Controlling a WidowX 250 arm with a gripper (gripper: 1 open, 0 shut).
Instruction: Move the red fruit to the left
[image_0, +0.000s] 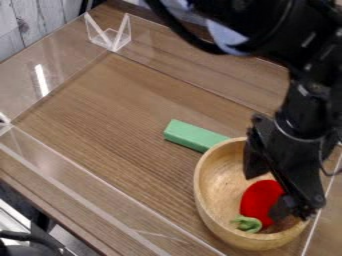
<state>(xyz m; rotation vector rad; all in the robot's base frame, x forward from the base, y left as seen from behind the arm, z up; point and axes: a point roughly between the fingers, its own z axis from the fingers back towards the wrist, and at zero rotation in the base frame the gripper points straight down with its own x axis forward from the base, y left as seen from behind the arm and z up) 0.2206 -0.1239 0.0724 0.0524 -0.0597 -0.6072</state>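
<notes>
The red toy fruit (262, 198) lay inside the wooden bowl (214, 180) at the lower right of the table, its pale green leafy stem (245, 223) pointing toward the bowl's near rim. The black gripper (286, 192) reached straight down into the bowl with its jaws spread wide, one finger (253, 160) at the fruit's far side and another low at its right; whether either touched the fruit could not be made out from this angle, and the fruit was not lifted. A flat green block (195, 135) rested on the wood-grain tabletop (107, 120) just beside the bowl's upper-left rim. Clear plastic walls (54, 70) ringed the table, with a small clear stand (108, 32) at the far left corner.
</notes>
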